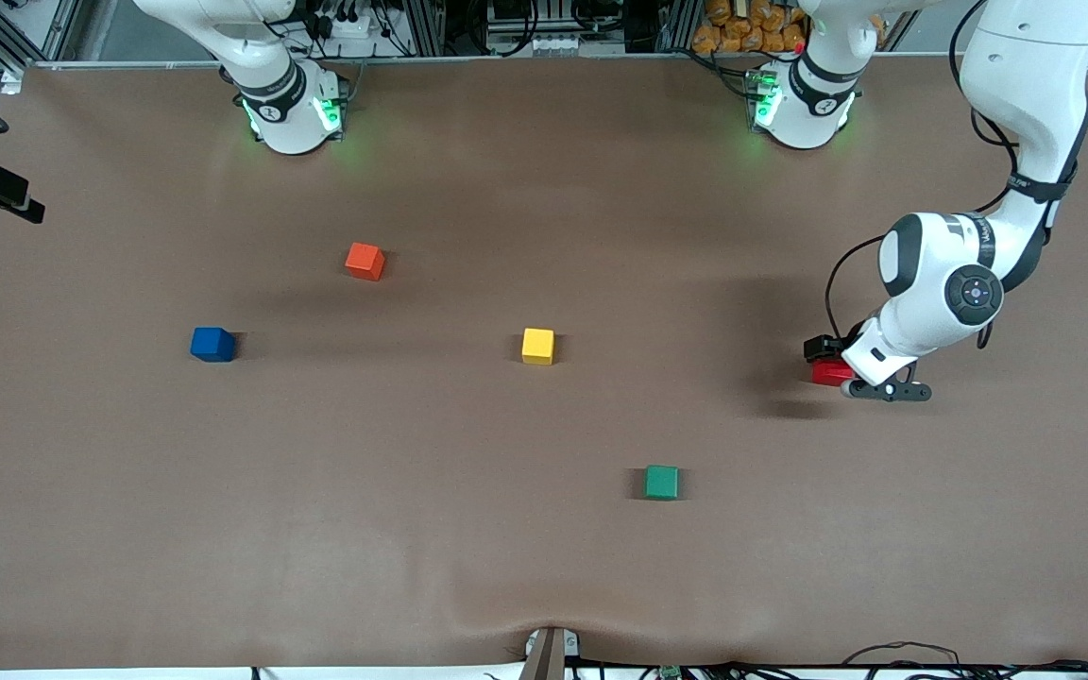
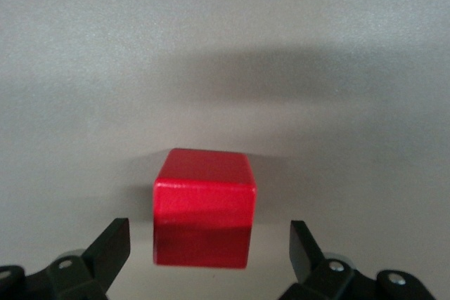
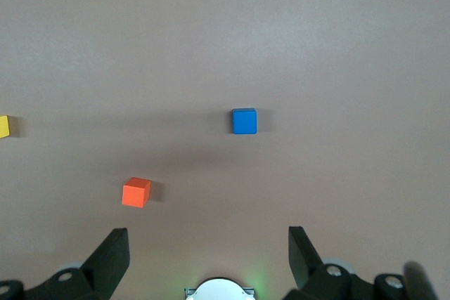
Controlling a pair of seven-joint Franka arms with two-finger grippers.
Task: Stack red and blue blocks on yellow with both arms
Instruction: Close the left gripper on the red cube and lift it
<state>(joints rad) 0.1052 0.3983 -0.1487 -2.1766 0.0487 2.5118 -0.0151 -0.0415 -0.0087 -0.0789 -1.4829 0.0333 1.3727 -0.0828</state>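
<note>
5 cubes total, 1 of each colour: red block [image 1: 827,371], blue block [image 1: 212,344], yellow cube [image 1: 537,346], orange-red cube [image 1: 365,261], green cube [image 1: 662,482]. 2 arms, 2 pincers.

Landmark = yellow cube, sitting on the bench [image 1: 506,548] about mid-length. Blue block: on the bench well apart from yellow, toward the right arm's end, approx level with it. Orange-red cube: also toward the right arm's end, farther from the front cam than yellow, closer to yellow than blue is. Green cube: nearer the front cam than yellow, a bit toward the left arm's end. Red block: well apart from yellow toward the left arm's end, slightly nearer the cam.

Left pincer [image 2: 207,244] is low at the red block, fingers spread wide w/ the block between them, gaps both sides, no contact, nothing held. Right pincer [image 3: 207,244] is up high, spread wide, holding nothing; its wrist view looks down on blue, orange-red and an edge of yellow. Right arm waits.

Bench: brown matte sheet, slight wrinkle at the cam-side edge. Along the edge by the arm bases: metal framing, cables, green lights on both bases.
</note>
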